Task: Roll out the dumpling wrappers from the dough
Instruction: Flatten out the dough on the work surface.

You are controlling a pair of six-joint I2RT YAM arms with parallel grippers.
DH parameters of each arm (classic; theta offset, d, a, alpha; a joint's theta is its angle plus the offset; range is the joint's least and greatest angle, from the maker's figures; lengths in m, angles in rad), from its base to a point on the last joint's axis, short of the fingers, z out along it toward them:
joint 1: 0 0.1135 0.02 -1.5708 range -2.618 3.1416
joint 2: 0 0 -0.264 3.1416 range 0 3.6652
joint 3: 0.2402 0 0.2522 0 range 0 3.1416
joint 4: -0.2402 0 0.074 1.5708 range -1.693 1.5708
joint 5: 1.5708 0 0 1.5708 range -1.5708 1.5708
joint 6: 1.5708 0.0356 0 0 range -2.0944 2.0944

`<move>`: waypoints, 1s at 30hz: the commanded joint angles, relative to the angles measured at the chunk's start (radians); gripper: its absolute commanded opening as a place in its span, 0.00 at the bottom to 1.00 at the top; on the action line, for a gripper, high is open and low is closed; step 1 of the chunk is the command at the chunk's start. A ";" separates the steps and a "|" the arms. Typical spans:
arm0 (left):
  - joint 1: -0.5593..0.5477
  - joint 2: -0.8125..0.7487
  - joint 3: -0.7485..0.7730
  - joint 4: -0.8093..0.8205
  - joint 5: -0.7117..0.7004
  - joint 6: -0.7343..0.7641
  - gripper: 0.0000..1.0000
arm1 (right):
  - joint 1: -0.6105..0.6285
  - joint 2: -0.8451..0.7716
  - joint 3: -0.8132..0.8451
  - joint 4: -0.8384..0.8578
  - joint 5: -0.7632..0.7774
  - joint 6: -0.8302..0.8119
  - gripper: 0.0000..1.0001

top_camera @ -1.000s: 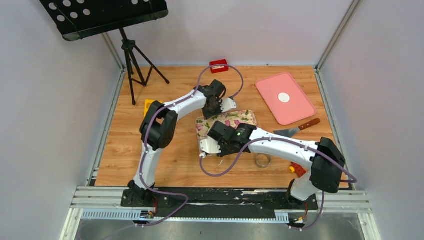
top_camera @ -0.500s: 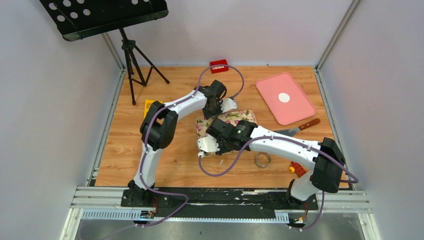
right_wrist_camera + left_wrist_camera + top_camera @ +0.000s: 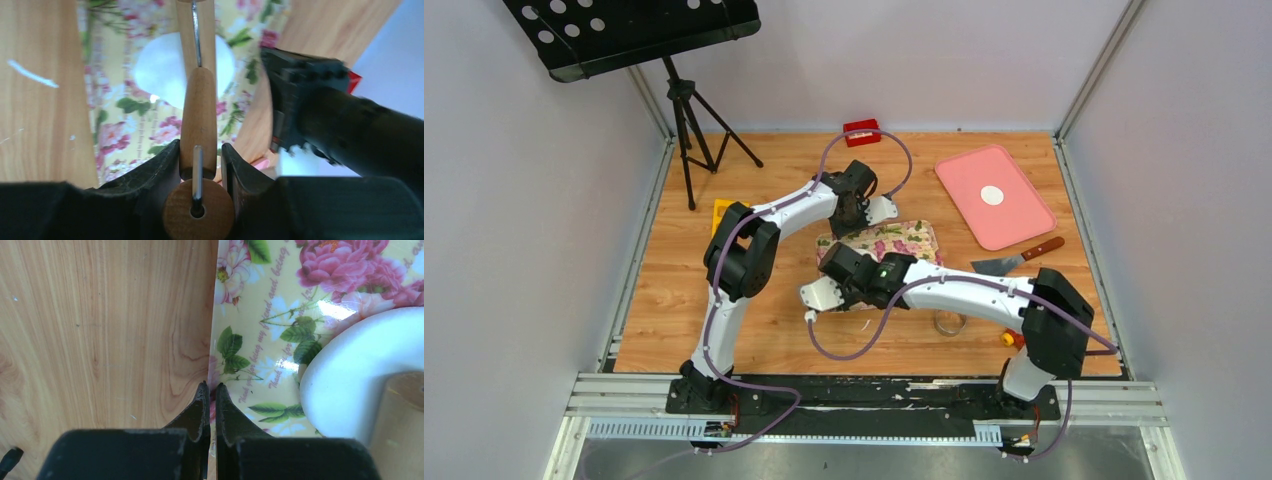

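Floral mat (image 3: 270, 300), left wrist view: slanting lines of purple cursive print among the roses. One line reads "Thank you for being my friend and being…", then runs off frame. A repeat beside it is broken by leaves and roses. Mat script is too small in the top view. No other readable text.

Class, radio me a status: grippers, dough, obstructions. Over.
Left gripper shut, tips at flowered mat edge. Right gripper shut on wooden rolling pin. White dough sheet under pin. Left arm close alongside.
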 commanded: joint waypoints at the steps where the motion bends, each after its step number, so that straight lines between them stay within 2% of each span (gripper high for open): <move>1: -0.011 -0.017 -0.021 0.047 -0.004 -0.012 0.00 | 0.067 -0.009 -0.073 0.011 0.024 -0.044 0.00; 11: -0.011 -0.014 -0.018 0.046 -0.002 -0.013 0.00 | 0.190 -0.078 -0.197 -0.190 0.014 0.010 0.00; 19: -0.011 -0.018 -0.022 0.042 -0.007 -0.012 0.00 | 0.200 -0.074 -0.207 -0.270 -0.006 0.054 0.00; 30: -0.011 -0.020 -0.023 0.037 -0.013 -0.010 0.00 | 0.192 -0.084 -0.090 -0.362 -0.077 0.136 0.00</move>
